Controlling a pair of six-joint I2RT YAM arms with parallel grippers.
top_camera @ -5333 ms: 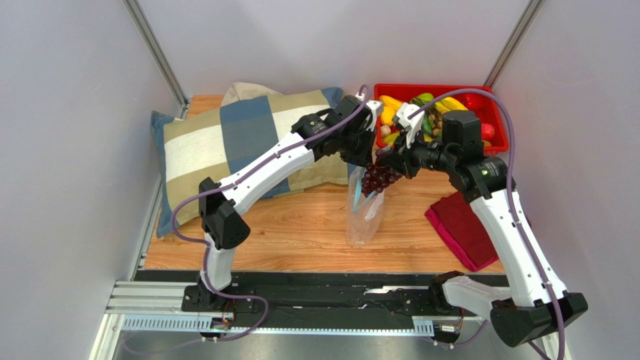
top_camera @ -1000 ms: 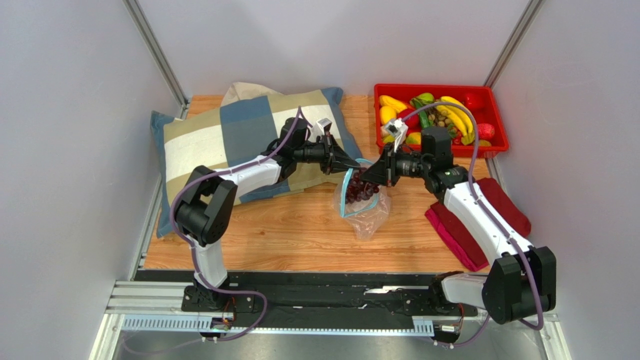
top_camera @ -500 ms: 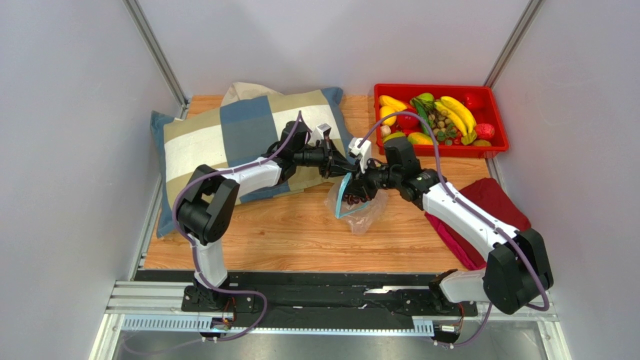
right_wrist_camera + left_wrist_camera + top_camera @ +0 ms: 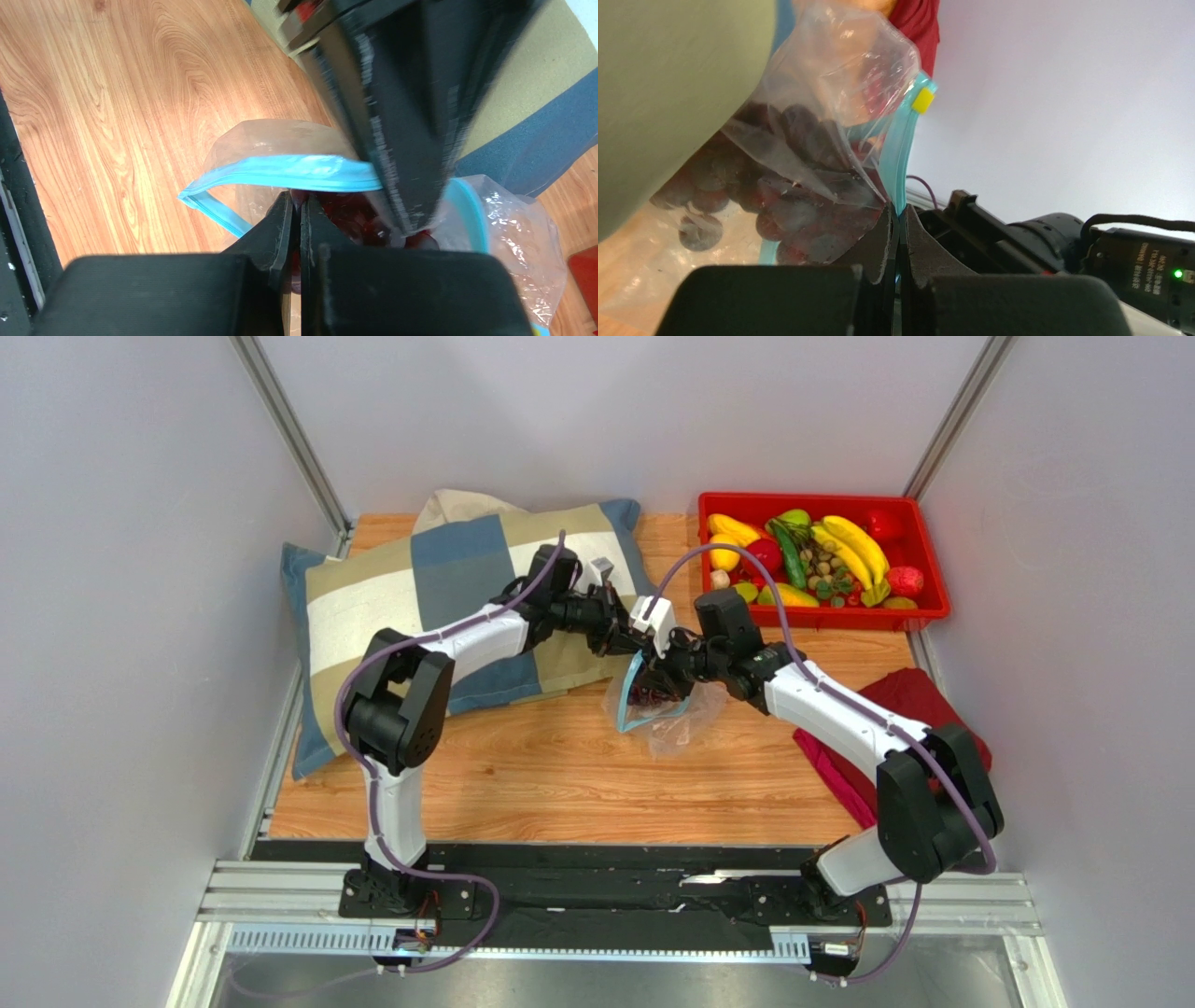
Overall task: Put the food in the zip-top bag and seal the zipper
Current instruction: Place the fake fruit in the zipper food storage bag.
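Note:
The clear zip-top bag (image 4: 673, 721) lies on the wooden table with its mouth held open. My left gripper (image 4: 899, 210) is shut on the bag's light blue zipper (image 4: 904, 150) at the rim, near the yellow slider (image 4: 922, 100). My right gripper (image 4: 300, 203) is shut on the dark purple grape bunch (image 4: 351, 210) and reaches in through the bag's mouth, under the blue zipper rim (image 4: 295, 171). The grapes (image 4: 787, 189) show through the plastic. In the top view the two grippers, left (image 4: 627, 647) and right (image 4: 659, 678), meet at the bag's mouth. More food, such as bananas (image 4: 853, 546), lies in a bin.
The red bin (image 4: 821, 620) with the other fruit stands at the back right. A checked pillow (image 4: 421, 602) fills the back left, close behind the left gripper. A dark red cloth (image 4: 919, 697) lies at the right under the right arm.
The right gripper has moved left and down, carrying the grapes into the bag's mouth. The left gripper and the bag's rim have shifted slightly left. Both grippers have stayed shut.

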